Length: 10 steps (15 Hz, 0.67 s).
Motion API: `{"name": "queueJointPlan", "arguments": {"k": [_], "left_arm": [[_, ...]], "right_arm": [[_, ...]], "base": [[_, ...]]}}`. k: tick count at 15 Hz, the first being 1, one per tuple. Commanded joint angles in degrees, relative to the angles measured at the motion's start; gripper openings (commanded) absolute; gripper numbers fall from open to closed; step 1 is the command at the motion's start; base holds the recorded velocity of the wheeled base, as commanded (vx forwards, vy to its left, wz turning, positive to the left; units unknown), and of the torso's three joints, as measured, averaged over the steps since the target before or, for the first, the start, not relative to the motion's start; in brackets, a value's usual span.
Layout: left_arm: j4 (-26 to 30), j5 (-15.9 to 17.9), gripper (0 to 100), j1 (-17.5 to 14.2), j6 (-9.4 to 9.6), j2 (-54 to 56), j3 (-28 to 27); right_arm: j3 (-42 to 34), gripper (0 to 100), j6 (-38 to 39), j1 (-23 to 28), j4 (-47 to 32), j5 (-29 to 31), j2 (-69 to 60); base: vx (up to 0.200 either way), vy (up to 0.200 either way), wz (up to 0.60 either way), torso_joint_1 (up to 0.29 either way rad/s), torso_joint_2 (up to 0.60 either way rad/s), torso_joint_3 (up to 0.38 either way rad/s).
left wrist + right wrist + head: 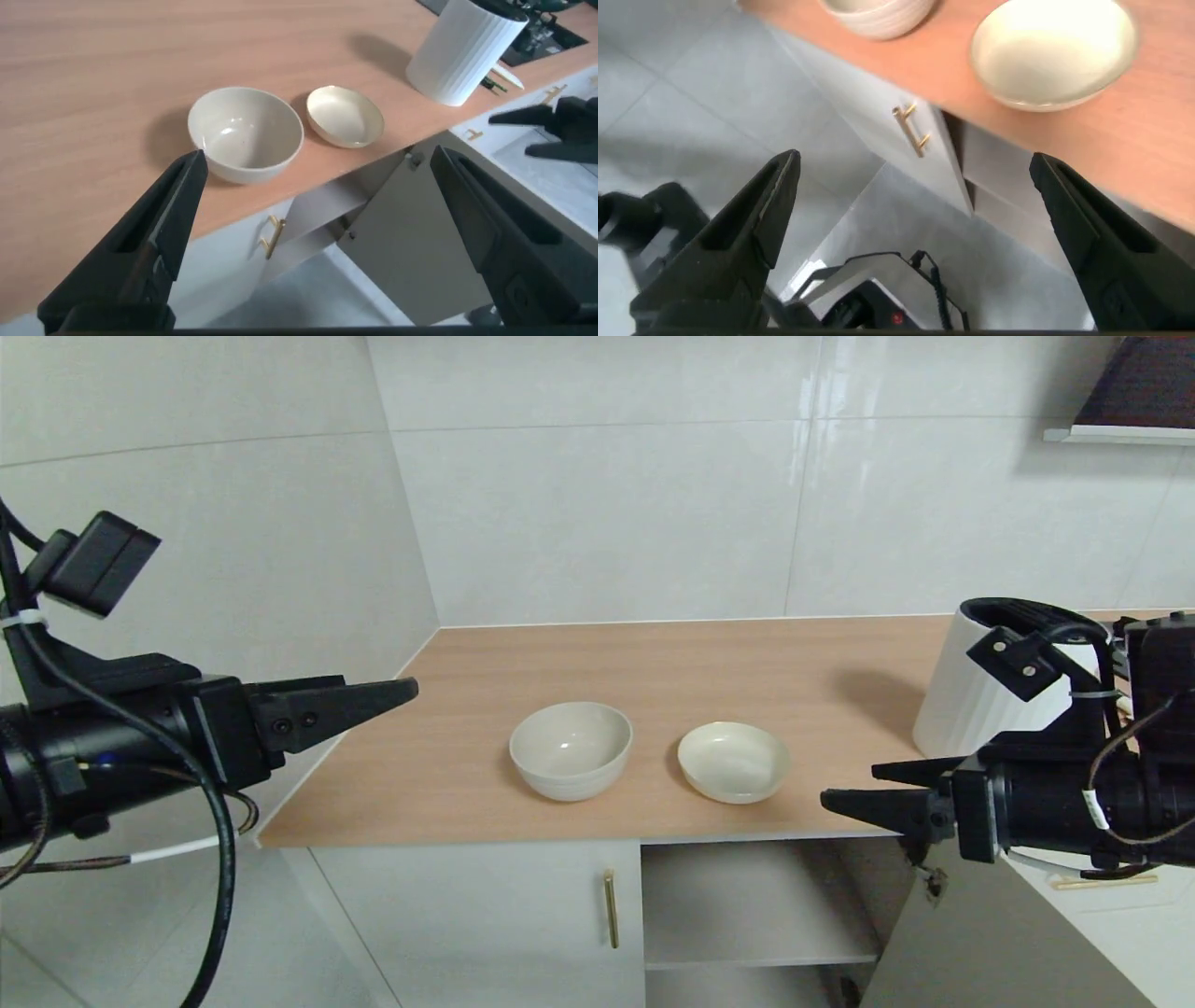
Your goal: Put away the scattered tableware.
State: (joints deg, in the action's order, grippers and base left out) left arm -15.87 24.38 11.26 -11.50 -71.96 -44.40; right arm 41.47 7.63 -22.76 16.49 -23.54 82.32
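Two bowls stand side by side near the front edge of a wooden counter (467, 663). The deeper grey-white bowl (570, 749) (246, 133) (878, 14) is on the left, the shallower cream bowl (734, 762) (346, 116) (1055, 51) on the right. My left gripper (401, 689) (318, 159) hovers open and holds nothing, off the counter's left edge, well left of the deep bowl. My right gripper (845, 789) (915, 163) is open too, in front of the counter's front edge and just right of the shallow bowl.
A white ribbed container (990, 691) (462, 51) stands on the counter at the right. Below the counter, a closed door with a gold handle (610, 908) (913, 131) sits beside an open compartment with a shelf (756, 905). Its door (934, 933) (411, 243) hangs open under my right arm.
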Motion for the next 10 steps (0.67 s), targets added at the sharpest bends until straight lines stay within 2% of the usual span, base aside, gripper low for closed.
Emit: {"name": "queueJointPlan", "arguments": {"k": [1,3,4,5,7,8,9,10], "left_arm": [[0.6,0.0,100,0.3,-0.19,-4.5,-3.0],[3.7,-0.6,100,0.7,-0.46,-7.6,-6.6],[5.0,-0.8,100,0.7,-0.63,-8.7,-8.7],[7.4,-1.9,100,0.7,-1.60,-11.1,-12.8],[19.4,-7.2,100,1.7,-8.02,-18.6,-26.0],[23.9,-7.9,100,2.0,-10.39,-20.9,-30.3],[32.4,-9.0,100,3.1,-13.99,-25.5,-37.9],[36.3,-11.3,100,3.5,-14.70,-29.5,-41.6]], "right_arm": [[0.5,100,-0.1,0.7,5.7,0.2,3.8],[3.9,100,0.5,0.7,7.5,1.2,6.6],[5.2,100,1.0,0.7,6.3,2.2,7.1],[7.8,100,2.7,0.7,2.7,4.6,8.0],[18.6,100,7.0,0.5,-13.1,11.0,9.5],[21.0,100,8.5,0.5,-16.4,12.0,10.2],[23.5,100,11.8,0.5,-18.8,13.6,11.6],[24.4,100,13.5,0.5,-18.8,15.3,13.2]], "base": [[0.000,0.000,0.00,0.076,-0.16,-0.100],[0.000,0.000,0.00,0.039,-0.07,-0.036],[0.000,0.000,0.00,0.000,0.00,0.000],[0.000,0.000,0.00,0.000,0.00,0.000],[0.000,0.000,0.00,0.000,0.00,0.000],[0.000,0.000,0.00,0.000,0.00,0.000],[0.000,0.000,0.00,0.000,0.00,0.000],[0.000,0.000,0.00,0.000,0.00,0.000]]}}
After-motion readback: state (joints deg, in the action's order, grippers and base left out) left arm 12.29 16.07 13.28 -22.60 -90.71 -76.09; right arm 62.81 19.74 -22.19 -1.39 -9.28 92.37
